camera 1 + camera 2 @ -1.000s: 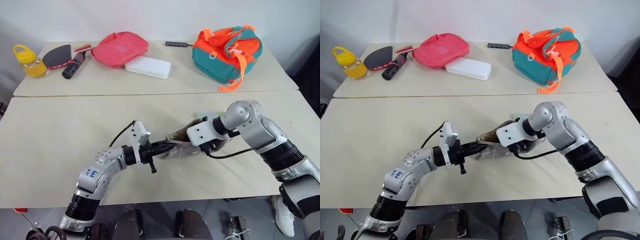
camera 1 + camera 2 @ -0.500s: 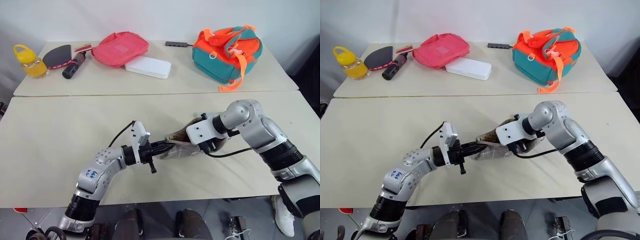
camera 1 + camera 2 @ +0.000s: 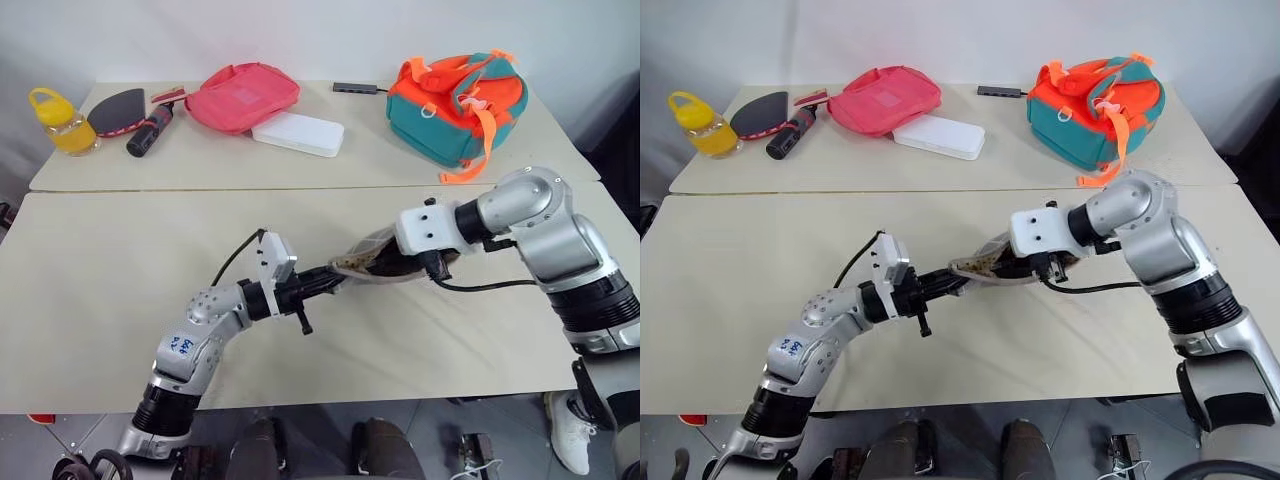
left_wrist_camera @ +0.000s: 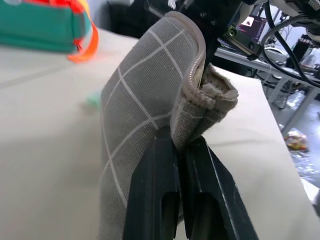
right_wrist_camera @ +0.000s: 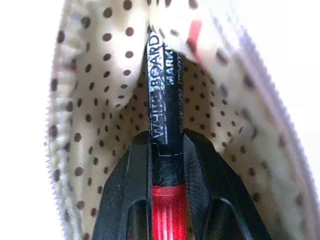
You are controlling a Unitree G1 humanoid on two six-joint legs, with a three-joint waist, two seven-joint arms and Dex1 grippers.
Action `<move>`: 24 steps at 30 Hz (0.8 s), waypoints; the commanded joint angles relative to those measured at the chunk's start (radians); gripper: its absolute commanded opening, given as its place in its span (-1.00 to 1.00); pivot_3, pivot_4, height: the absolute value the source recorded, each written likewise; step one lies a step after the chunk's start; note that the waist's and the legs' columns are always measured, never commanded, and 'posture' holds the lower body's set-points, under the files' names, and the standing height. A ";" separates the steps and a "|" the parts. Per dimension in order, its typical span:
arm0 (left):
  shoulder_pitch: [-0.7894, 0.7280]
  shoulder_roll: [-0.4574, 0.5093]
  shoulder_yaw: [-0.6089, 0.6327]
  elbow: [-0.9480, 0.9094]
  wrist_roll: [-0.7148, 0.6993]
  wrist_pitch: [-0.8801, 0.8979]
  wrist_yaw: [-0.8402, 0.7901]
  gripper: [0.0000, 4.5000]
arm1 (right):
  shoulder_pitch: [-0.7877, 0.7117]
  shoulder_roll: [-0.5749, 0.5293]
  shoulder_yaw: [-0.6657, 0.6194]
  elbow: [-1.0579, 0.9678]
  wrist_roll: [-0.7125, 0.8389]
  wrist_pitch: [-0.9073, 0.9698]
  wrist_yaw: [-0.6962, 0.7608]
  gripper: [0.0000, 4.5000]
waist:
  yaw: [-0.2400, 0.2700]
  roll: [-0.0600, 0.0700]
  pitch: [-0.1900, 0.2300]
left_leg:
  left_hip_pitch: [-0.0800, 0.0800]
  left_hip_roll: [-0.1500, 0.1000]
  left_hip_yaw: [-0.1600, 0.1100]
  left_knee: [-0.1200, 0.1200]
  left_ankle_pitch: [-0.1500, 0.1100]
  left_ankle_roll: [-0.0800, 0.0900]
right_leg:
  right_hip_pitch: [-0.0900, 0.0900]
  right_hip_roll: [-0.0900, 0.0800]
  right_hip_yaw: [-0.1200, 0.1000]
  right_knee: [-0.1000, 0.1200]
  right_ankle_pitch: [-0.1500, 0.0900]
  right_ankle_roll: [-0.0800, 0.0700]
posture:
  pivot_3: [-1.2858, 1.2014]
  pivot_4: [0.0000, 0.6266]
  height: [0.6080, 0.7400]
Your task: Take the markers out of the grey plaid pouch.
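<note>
"WHITEBOARD", probably "MARKER", on marker [image 5: 162, 95]

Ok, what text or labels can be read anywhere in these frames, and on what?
"WHITEBOARD": on the black barrel of the marker gripped by the right gripper inside the pouch.
"MARK...": a smaller second line beside it on that barrel, the rest unreadable.
Blue handwriting on a white sticker on the left arm: too small to read.

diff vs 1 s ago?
Right end effector, clamped on the red marker inside the grey plaid pouch, rose and drew back to the right, lifting that end of the pouch. Left end effector stayed shut on the pouch edge. Far-table items unchanged.
</note>
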 commanded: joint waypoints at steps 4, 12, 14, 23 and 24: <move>-0.016 0.062 0.060 0.085 0.072 -0.085 0.002 -1.00 | -0.018 -0.028 -0.096 -0.037 0.112 0.014 0.004 -0.78 | -0.006 0.000 0.000 | 0.000 0.000 0.000 0.000 0.000 0.000 | 0.000 0.000 0.000 0.000 0.000 0.000 | 0.03 -0.52 1.00; -0.015 0.057 0.054 0.087 0.090 -0.137 -0.005 -1.00 | -0.054 0.040 -0.137 -0.015 0.193 0.043 -0.057 -0.78 | -0.002 0.000 0.000 | 0.000 0.000 0.000 0.000 0.000 0.000 | 0.000 0.000 0.000 0.000 0.000 0.000 | 0.03 -0.52 1.00; -0.012 0.064 0.063 0.082 0.097 -0.145 -0.002 -1.00 | -0.058 0.033 -0.144 -0.016 0.206 0.053 -0.055 -0.78 | -0.001 0.000 0.000 | 0.000 0.000 0.000 0.000 0.000 0.000 | 0.000 0.000 0.000 0.000 0.000 0.000 | 0.03 -0.52 1.00; 0.003 0.262 0.282 0.140 0.109 -0.251 -0.023 -1.00 | -0.058 0.007 -0.234 -0.009 0.295 0.171 -0.105 -0.78 | -0.006 0.000 0.000 | 0.000 0.001 0.000 -0.002 0.000 0.000 | -0.001 0.000 0.000 0.000 0.000 0.000 | 0.03 -0.52 1.00; 0.003 0.278 0.301 0.152 0.120 -0.268 -0.010 -1.00 | -0.044 -0.002 -0.229 0.003 0.275 0.156 -0.116 -0.78 | -0.005 0.000 0.000 | 0.000 0.001 0.001 -0.002 0.000 0.000 | -0.001 0.000 0.000 0.000 0.000 0.000 | 0.03 -0.52 1.00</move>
